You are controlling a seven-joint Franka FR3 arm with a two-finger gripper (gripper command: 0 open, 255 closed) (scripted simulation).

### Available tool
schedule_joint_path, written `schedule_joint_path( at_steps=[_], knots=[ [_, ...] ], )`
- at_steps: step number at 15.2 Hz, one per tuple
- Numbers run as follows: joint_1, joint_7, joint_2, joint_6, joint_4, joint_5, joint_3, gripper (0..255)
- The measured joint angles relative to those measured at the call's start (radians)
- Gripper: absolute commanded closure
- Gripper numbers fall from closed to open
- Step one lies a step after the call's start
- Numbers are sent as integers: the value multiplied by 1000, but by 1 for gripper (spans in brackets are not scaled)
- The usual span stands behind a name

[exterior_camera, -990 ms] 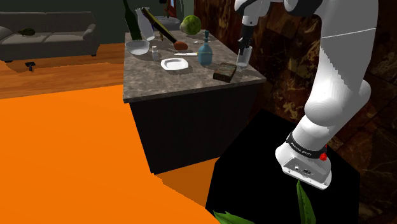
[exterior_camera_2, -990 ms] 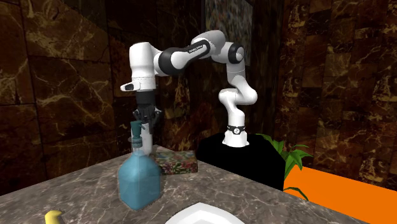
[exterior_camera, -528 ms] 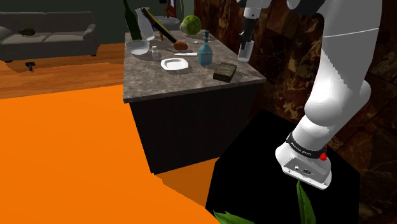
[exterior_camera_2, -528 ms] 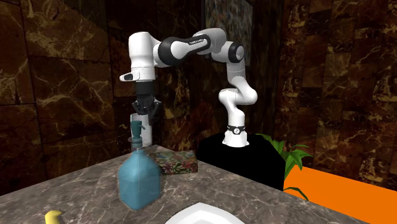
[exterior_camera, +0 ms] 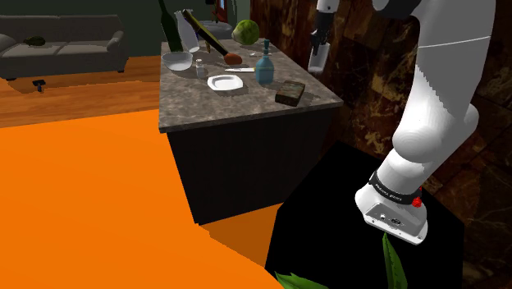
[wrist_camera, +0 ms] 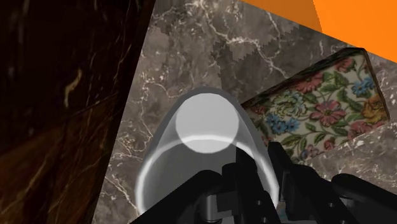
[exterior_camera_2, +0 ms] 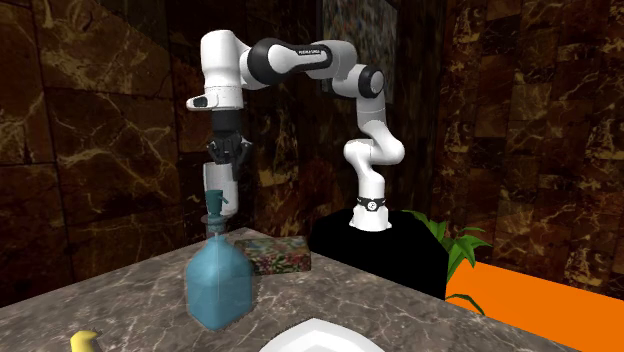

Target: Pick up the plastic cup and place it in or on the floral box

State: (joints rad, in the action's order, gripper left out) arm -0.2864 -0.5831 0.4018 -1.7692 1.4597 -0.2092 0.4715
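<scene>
The clear cup (exterior_camera: 316,59) hangs in the air above the marble counter's (exterior_camera: 238,111) near right corner, with my black gripper (exterior_camera: 318,43) shut on its rim from above. In the second exterior view the cup (exterior_camera_2: 215,180) hangs under the gripper (exterior_camera_2: 226,155), well above the counter. The floral box (exterior_camera: 290,93) lies flat on the counter, down and to the shoulder view's left of the cup. In the wrist view the cup (wrist_camera: 203,137) is clasped between the fingers (wrist_camera: 251,181), and the floral box (wrist_camera: 318,108) lies on the counter beside it.
A blue bottle (exterior_camera: 263,67), a white plate (exterior_camera: 225,82), a bowl (exterior_camera: 176,60), tall bottles (exterior_camera: 187,33) and a green round thing (exterior_camera: 245,32) stand farther back on the counter. A dark marble wall (exterior_camera: 361,74) runs close behind the cup. Orange floor (exterior_camera: 82,197) lies beyond the counter.
The gripper has risen straight up with the cup, lifting it off the counter beside the floral box. Nothing else has moved.
</scene>
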Motion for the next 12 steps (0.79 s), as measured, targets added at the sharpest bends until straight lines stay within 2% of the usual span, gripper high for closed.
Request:
schedule_joint_path(
  at_steps=[4, 12],
  knots=[
    [7, 15, -12, 42, -32, 7, 0, 255],
    [139, 181, -126, 70, 33, 59, -37, 255]
  ],
)
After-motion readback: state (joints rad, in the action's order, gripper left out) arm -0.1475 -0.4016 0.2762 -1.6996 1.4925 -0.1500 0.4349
